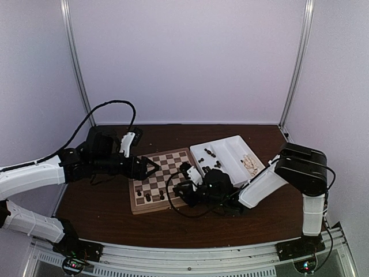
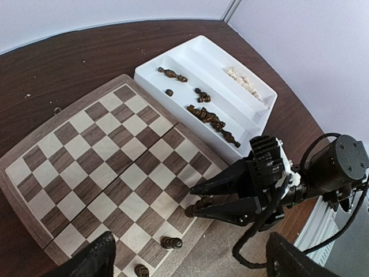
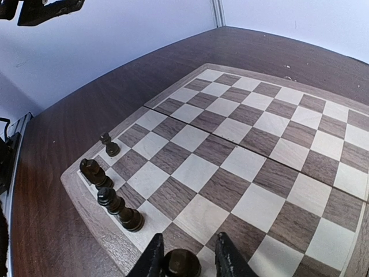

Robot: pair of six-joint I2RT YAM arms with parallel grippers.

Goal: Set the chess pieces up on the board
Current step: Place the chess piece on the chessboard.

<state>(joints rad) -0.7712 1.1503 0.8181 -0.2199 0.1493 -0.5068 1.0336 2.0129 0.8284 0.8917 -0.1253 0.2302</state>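
1. While the right gripper (image 3: 184,261) is straddling one dark piece (image 3: 180,263) at the near edge of the board (image 3: 230,167), its jaws are standing slightly parted. A sliver of gap is showing between the piece and one finger, so nothing is being pinched.
2. That piece is standing upright in the board's near edge row, with the fingers flanking it on both sides.
3. Three more of the chess pieces (image 3: 109,199) are standing on the board. Two are lining up in the same edge row toward the corner. A smaller one (image 3: 108,146) is sitting one row in, at the corner end.
4. The left gripper (image 1: 151,167) is hovering over the far left part of the board. Its fingers (image 2: 86,259) are spreading wide and gripping nothing.
5. The board is lying flat on the dark bench (image 1: 104,208), roughly between the two arms.
6. A white tray (image 1: 230,151) is sitting just beside the board's right side. Loose dark pieces (image 2: 207,114) are lying in it on the side nearer the board. Cream pieces (image 2: 245,81) are lying heaped in the compartment farthest from the board.
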